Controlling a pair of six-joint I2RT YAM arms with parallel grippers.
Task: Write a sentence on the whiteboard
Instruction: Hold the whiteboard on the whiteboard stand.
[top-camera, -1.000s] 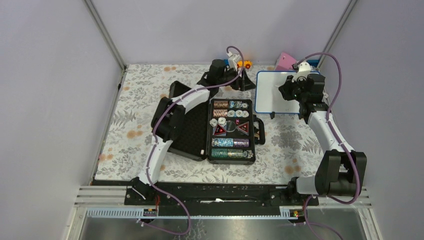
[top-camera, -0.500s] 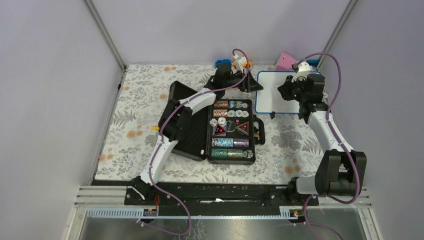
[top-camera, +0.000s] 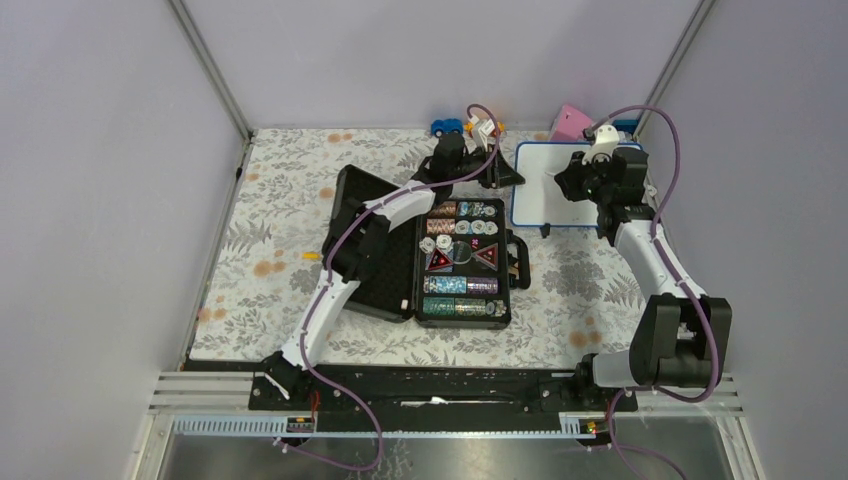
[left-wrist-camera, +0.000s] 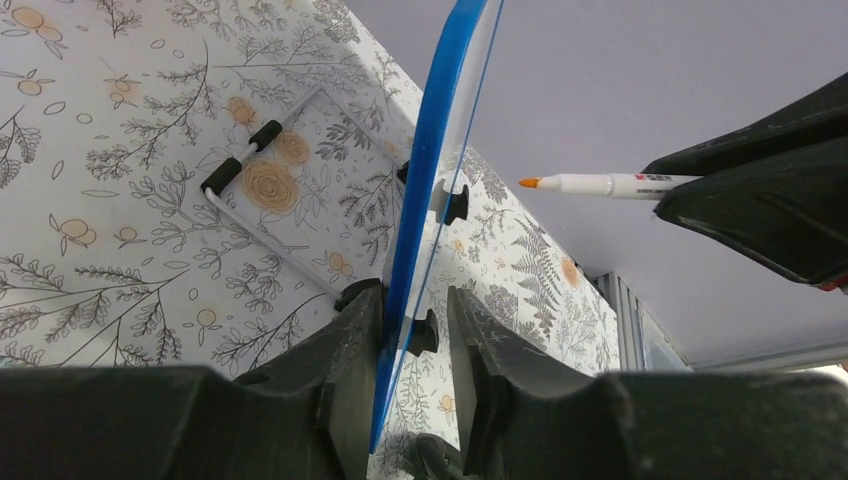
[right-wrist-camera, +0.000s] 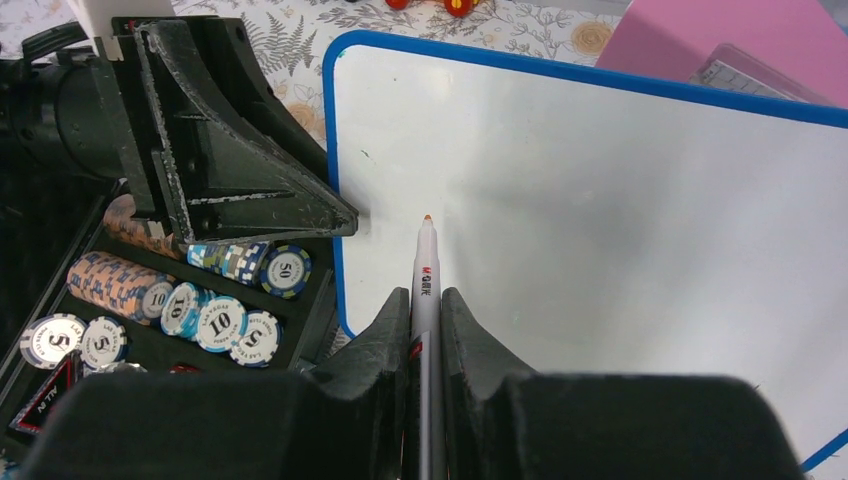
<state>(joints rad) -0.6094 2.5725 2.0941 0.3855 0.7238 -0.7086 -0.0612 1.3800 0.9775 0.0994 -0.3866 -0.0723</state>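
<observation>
Checking in from the remote station. The whiteboard (top-camera: 538, 192) is at the far right of the floral table (top-camera: 280, 250), just right of the open poker chip case (top-camera: 460, 262) and in front of the pink wedge (top-camera: 570, 122). It's propped up at a tilt, not lying flat.

Left gripper (top-camera: 506, 178) is at the board's left edge. On the left wrist cam the gripper (left-wrist-camera: 412, 312) has a finger on each side of the blue frame of the whiteboard (left-wrist-camera: 440, 130). I can see a gap on one side, so it's spread around the edge, not clamped on it.

Right gripper (top-camera: 572, 186) is over the board face. On its own cam the right gripper (right-wrist-camera: 426, 300) is squeezed tight on a white marker (right-wrist-camera: 424, 268) with an orange tip, pointing at the whiteboard (right-wrist-camera: 620, 200) near its left side. The left wrist cam shows the marker (left-wrist-camera: 600, 185) with its tip close to the surface but clearly not touching.
</observation>
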